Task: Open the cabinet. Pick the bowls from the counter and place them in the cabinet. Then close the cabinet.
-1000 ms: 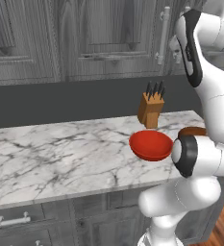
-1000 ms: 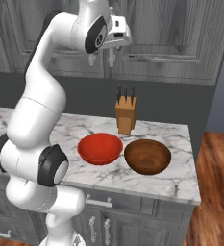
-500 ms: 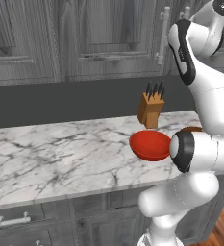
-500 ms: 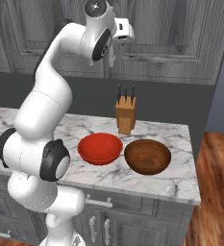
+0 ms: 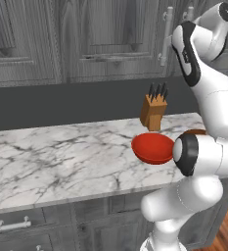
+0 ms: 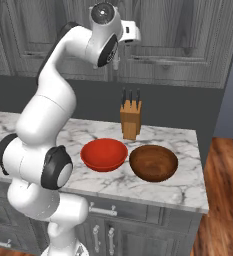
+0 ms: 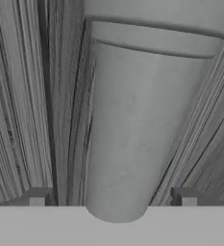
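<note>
Cabinet [image 5: 110,39] doors shut, above counter [image 5: 61,157]. Red bowl [image 5: 153,147] and brown bowl [image 6: 153,162] side by side on counter, in front of knife block [image 6: 130,118] — both untouched. Gripper [image 7: 112,199] raised to door handle [image 7: 128,129]; fingers [image 7: 36,196] spread wide, straddling bar, nothing clamped. Step in hand, by my reading: grasp handle. Keep bar centred between fingers, close squarely, then pull along door's arc — straight tug risks slipping off.
</note>
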